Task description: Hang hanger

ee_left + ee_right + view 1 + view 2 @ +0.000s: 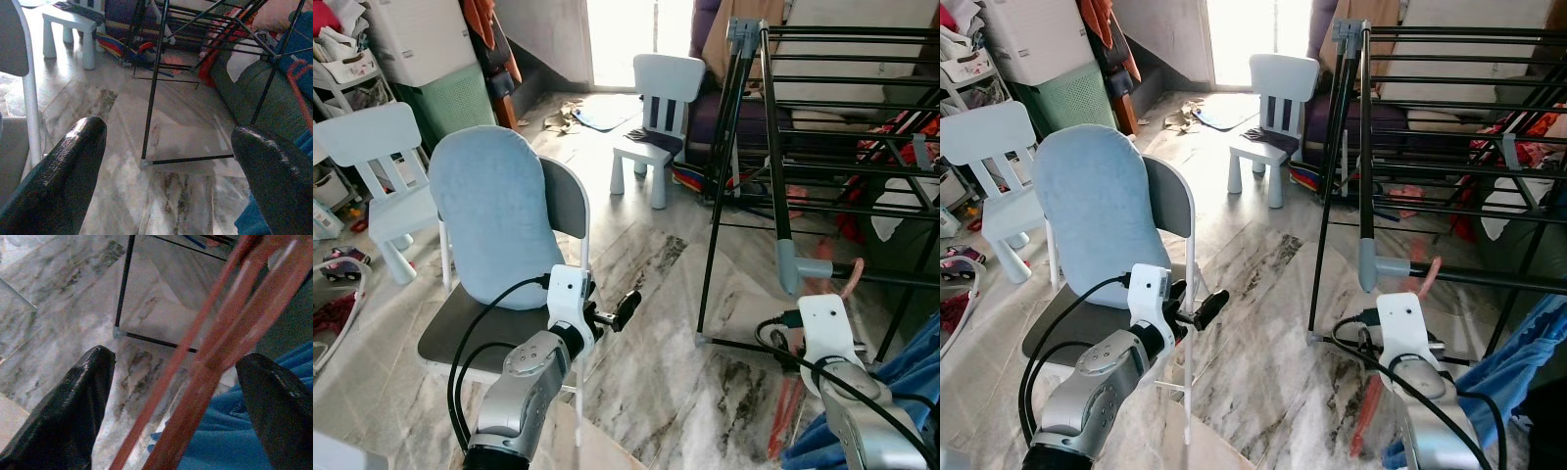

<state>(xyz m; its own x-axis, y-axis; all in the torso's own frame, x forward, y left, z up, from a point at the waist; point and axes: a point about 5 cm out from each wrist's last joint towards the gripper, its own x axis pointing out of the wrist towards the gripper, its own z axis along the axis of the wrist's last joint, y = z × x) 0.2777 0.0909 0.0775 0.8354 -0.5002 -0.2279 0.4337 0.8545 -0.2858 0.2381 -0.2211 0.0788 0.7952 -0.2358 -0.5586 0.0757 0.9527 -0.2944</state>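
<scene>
Hanger slants between wide-open right tool's fingers, nearer one finger, ungripped.

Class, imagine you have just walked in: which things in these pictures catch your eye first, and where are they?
A folding chair with a pale blue cushion stands before the left gripper. A black drying rack fills the right side, and between the right gripper's fingers runs an orange-red hanger with blue cloth below it.
</scene>
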